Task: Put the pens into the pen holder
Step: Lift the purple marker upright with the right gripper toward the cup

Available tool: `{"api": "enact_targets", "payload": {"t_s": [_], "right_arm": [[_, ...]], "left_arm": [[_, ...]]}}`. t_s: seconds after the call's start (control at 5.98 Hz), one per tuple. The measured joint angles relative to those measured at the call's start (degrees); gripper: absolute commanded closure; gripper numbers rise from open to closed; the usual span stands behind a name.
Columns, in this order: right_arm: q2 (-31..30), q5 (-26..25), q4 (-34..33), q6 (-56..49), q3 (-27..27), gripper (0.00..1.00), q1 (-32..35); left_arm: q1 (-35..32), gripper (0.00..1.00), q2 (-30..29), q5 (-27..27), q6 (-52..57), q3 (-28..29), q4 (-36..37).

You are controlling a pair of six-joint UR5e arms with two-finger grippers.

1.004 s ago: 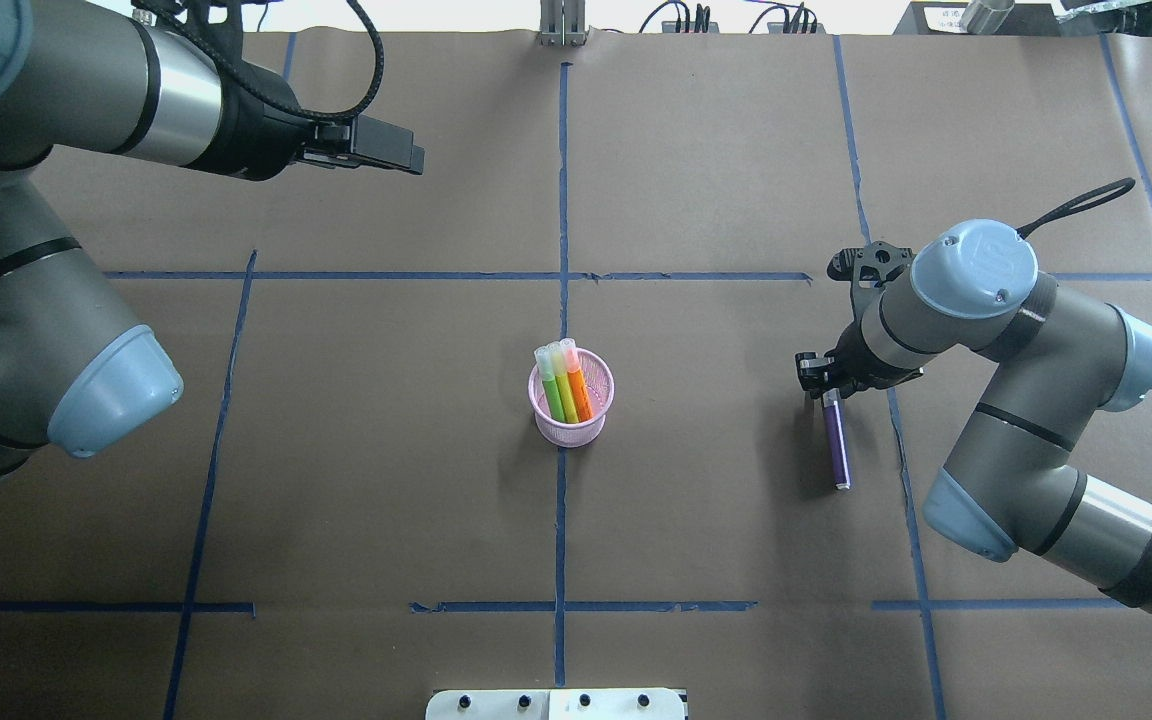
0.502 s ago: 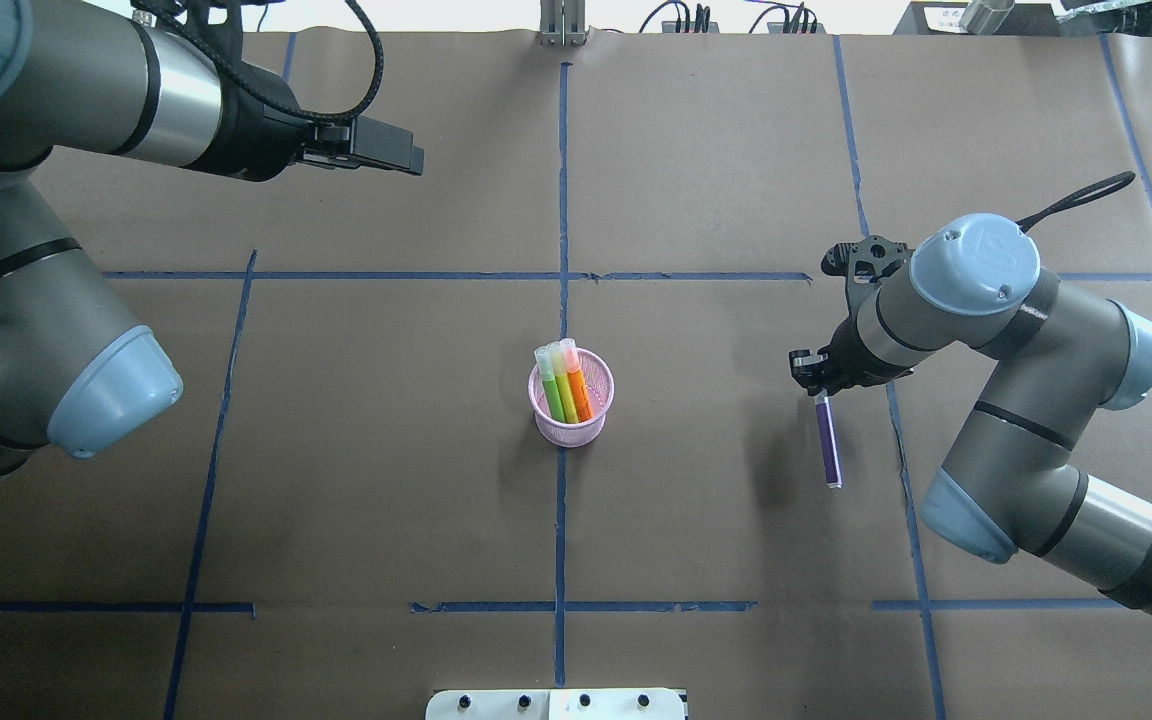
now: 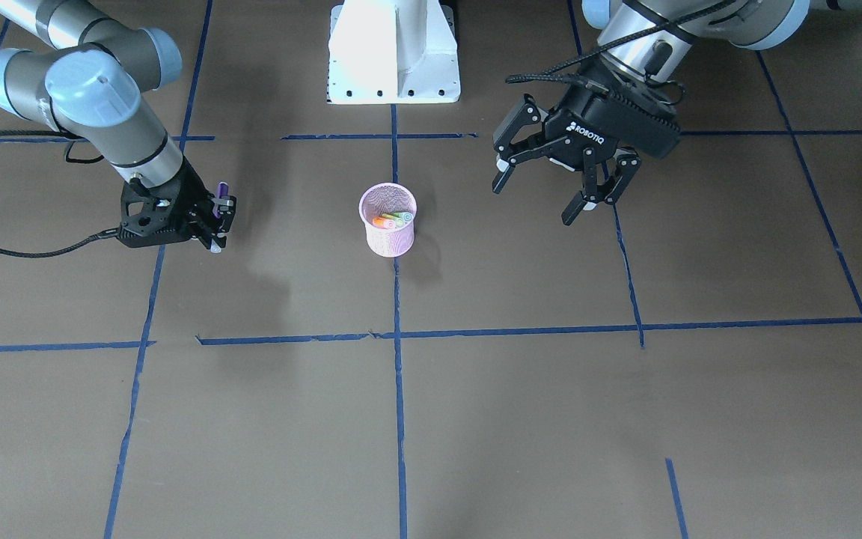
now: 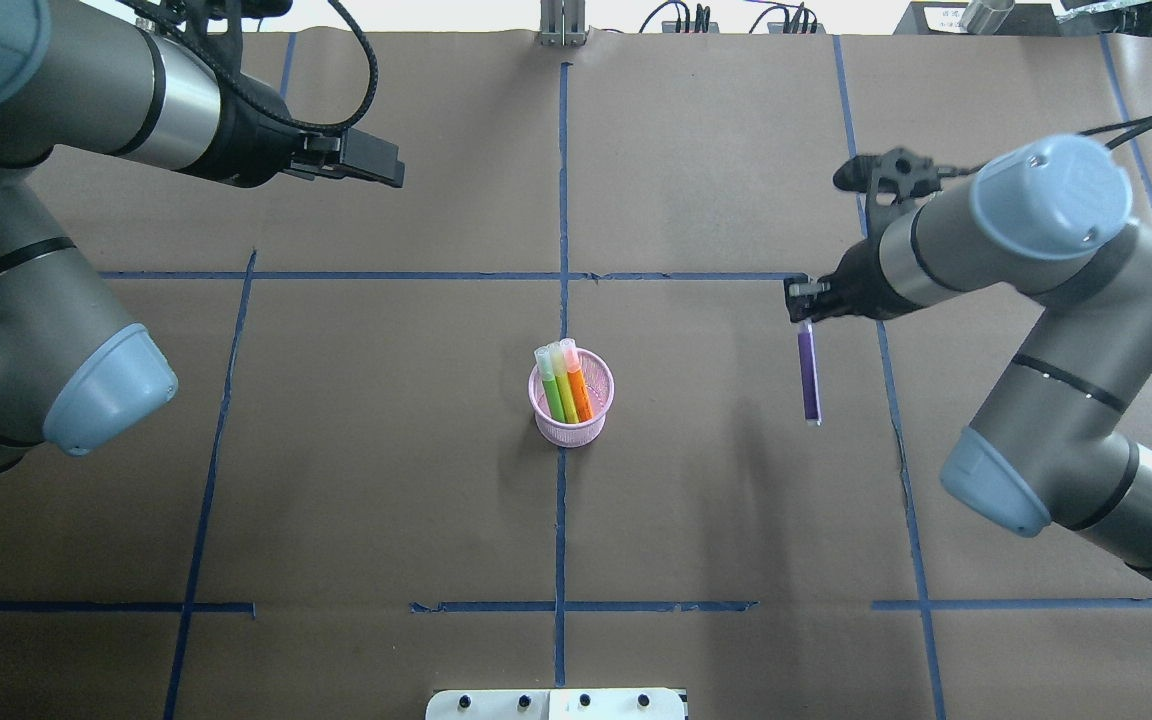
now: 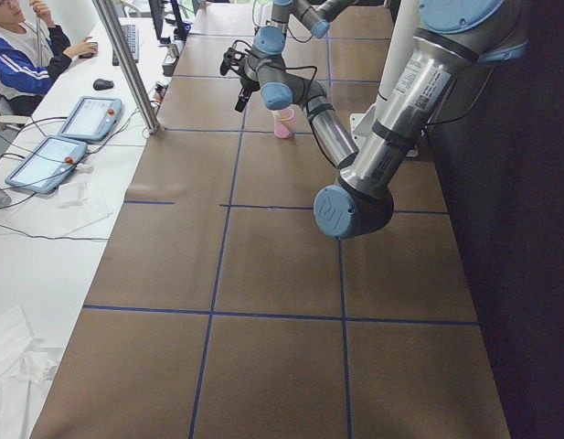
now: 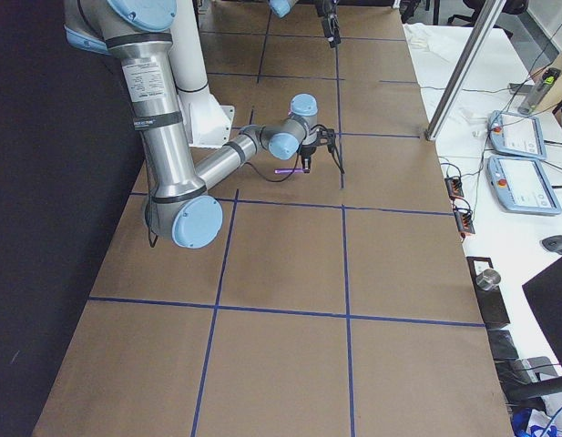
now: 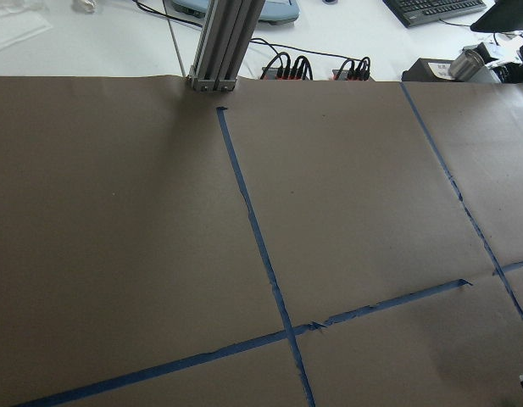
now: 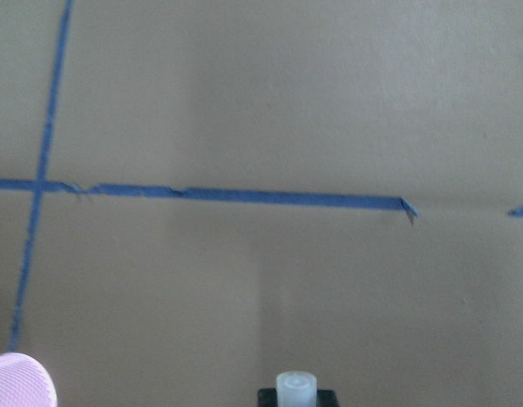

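**Purple pen: upright first, then down**

My right gripper [image 4: 804,312] is clamped on one end of the purple pen [image 4: 809,375], which is off the table, well right of the pink mesh pen holder [image 4: 566,432]. The holder has the green pen [image 4: 554,395] and orange pen [image 4: 579,395] inside. I'd tip the purple pen upright, centre it over the rim's open right side, and lower it before letting go. The left gripper [image 3: 536,198] hangs at the far left with its fingers apart.
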Motion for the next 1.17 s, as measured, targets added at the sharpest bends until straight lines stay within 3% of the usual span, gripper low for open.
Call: {"api": "enact_targets", "payload": {"t_s": [0.33, 0.67, 1.0, 1.17], "right_arm": [[3.45, -8.0, 0.14, 0.07, 5.85, 1.0, 0.95], [7.22, -23.61, 0.21, -0.07, 9.2, 1.0, -4.31], [9.95, -39.11, 2.71, -0.27, 9.06, 1.0, -13.05], [10.22, -44.06, 9.67, -0.74, 6.42, 1.0, -17.17]], "left_arm": [[-2.27, 0.0, 1.36, -0.39, 11.46, -1.13, 11.26], [-9.25, 0.0, 5.87, -3.97, 25.48, -1.64, 16.49], [-14.42, 0.0, 7.66, -5.41, 35.12, -0.92, 19.56], [-15.21, 0.0, 7.96, -5.49, 36.99, -0.24, 20.02]]}}
